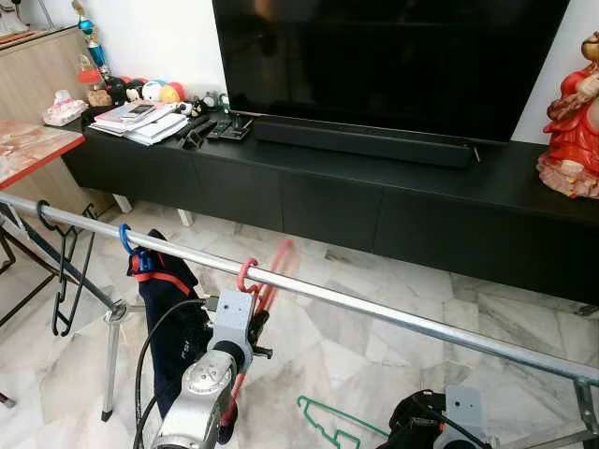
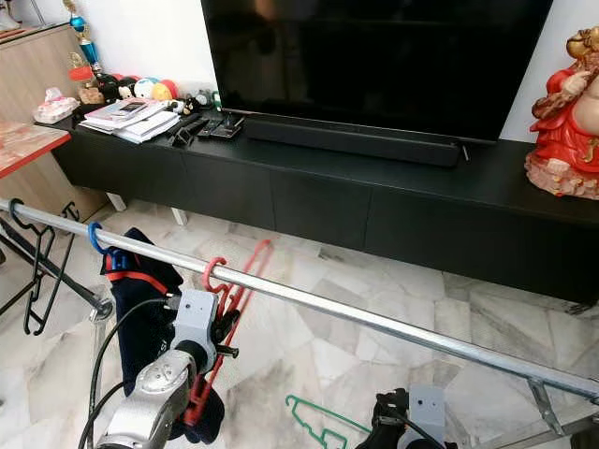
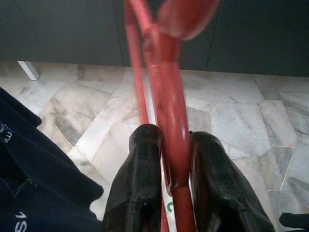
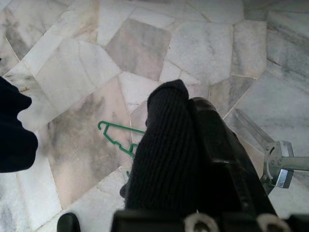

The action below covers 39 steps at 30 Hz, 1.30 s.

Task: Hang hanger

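Your left claw (image 3: 169,164) clenches the red plastic hanger (image 1: 265,281), whose hook sits over the silver metal rail (image 1: 393,314).

Your right claw (image 4: 193,159) hangs low above the marble floor (image 1: 374,355), its black fingers closed on a black ribbed cloth. A green hanger (image 1: 328,426) lies on that floor. A blue hanger hook (image 1: 124,238) and a black hanger (image 1: 64,271) hang further left along the rail.

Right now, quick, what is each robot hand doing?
Left gripper: closed on the red hanger, whose hook is over the metal rail.
Right gripper: closed on a black ribbed cloth, low above the floor near the green hanger.
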{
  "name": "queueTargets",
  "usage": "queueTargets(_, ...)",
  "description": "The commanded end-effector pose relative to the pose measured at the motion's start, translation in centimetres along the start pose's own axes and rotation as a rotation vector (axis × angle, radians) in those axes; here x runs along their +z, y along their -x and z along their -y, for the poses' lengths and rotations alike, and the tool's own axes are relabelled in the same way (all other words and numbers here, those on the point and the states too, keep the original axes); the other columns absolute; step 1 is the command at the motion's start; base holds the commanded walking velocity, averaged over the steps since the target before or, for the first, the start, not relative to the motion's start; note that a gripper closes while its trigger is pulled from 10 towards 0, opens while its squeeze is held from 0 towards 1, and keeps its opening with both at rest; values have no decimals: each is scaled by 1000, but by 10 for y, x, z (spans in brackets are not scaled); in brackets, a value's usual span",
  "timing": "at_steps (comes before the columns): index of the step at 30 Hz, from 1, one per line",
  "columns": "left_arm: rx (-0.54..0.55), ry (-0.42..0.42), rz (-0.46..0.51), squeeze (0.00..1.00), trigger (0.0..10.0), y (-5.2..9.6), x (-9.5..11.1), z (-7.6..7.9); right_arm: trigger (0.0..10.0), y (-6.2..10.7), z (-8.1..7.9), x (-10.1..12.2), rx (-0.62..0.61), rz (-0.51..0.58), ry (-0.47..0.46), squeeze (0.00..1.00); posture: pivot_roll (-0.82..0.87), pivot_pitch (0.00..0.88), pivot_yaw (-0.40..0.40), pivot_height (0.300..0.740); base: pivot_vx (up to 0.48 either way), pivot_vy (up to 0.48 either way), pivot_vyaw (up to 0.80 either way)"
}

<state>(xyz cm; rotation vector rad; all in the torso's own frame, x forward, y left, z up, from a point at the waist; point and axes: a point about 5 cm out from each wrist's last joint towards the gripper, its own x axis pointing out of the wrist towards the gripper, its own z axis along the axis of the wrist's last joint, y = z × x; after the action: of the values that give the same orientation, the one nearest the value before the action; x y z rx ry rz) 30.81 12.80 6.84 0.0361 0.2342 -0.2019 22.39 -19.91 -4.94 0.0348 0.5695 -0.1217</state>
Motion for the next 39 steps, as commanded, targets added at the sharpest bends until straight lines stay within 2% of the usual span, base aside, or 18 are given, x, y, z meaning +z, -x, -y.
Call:
queueTargets(1,9,-25,-1,0,0,1,0,-3,10000,-2,-3,8,6,41,-1,0,-9,52,24,740,0,0,0)
queueTargets(12,23,-26,9,0,0,3,-1,-7,10000,-2,-3,7,5,42,-1,0,-8,51,24,740,0,0,0)
queueTargets(20,38,-29,145,0,0,10,15,-12,10000,-2,-2,8,1,44,-2,0,-7,51,24,740,0,0,0)
queueTargets(25,26,-56,189,0,0,17,16,-13,10000,-2,-2,8,0,40,-3,0,-6,52,24,740,0,0,0)
queueTargets(30,8,-95,191,0,0,28,4,-14,10000,-2,-1,7,-2,34,-3,0,-6,51,25,740,0,0,0)
queueTargets(32,-19,-124,158,0,0,37,-8,-12,10000,-1,0,6,-5,31,-3,0,-4,50,24,740,0,0,0)
queueTargets(37,-56,-171,111,0,0,46,-27,-11,10000,-1,1,6,-6,29,-3,0,-2,49,24,740,0,0,0)
queueTargets(39,-71,-220,65,0,0,54,-44,-13,10000,-2,1,6,-5,29,-2,0,-4,49,23,740,0,0,0)
